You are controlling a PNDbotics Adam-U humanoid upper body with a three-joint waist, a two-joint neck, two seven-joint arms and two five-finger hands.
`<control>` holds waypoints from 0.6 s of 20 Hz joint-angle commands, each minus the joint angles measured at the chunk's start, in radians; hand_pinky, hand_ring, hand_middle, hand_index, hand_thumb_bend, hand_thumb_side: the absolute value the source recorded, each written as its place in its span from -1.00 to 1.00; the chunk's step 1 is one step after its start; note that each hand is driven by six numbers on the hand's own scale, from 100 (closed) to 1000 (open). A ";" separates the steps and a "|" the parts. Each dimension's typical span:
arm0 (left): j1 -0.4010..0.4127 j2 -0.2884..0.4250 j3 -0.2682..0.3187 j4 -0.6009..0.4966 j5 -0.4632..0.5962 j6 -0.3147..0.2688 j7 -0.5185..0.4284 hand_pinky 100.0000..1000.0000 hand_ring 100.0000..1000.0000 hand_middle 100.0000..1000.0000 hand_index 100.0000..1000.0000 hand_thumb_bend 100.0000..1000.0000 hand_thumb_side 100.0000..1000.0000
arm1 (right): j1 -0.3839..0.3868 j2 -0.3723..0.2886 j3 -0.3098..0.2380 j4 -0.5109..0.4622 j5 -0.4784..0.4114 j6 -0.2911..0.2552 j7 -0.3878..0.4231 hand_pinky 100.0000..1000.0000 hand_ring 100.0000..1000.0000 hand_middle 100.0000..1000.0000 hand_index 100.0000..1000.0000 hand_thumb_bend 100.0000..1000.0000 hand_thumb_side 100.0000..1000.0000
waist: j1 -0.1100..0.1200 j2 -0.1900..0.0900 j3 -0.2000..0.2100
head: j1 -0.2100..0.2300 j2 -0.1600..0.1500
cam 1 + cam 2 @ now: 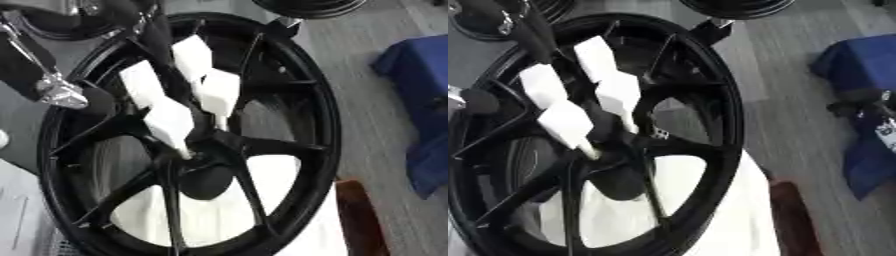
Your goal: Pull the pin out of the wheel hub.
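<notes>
A large black wheel hub (289, 90) with thin spokes was seen lying on a white surface (219, 215), filling most of both views. A hand (179, 95) with black fingers (171, 120) was reached down from the upper left, over the spokes, toward the hub's centre (197, 165). Its fingers were held apart, their tips short of the centre; whether anything was pinched could not be told. The pin itself could not be made out. A blue cloth-covered object (420, 100) was seen on the floor to the right.
</notes>
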 commanded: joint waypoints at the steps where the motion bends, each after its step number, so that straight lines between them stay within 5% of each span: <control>1: -0.020 0.007 0.001 0.015 -0.013 -0.139 -0.127 0.65 0.53 0.43 0.58 -0.34 -1.00 | -0.008 -0.018 -0.004 -0.024 0.008 -0.001 0.003 0.86 0.48 0.07 0.45 -1.00 0.29 | -0.004 -0.015 -0.002 | 0.003 -0.013; 12: -0.016 -0.010 -0.022 0.072 -0.056 -0.169 -0.127 0.62 0.48 0.32 0.56 -0.37 -1.00 | -0.008 -0.014 -0.004 -0.024 0.008 -0.002 0.004 0.86 0.48 0.07 0.45 -1.00 0.29 | -0.005 -0.011 -0.008 | 0.002 -0.012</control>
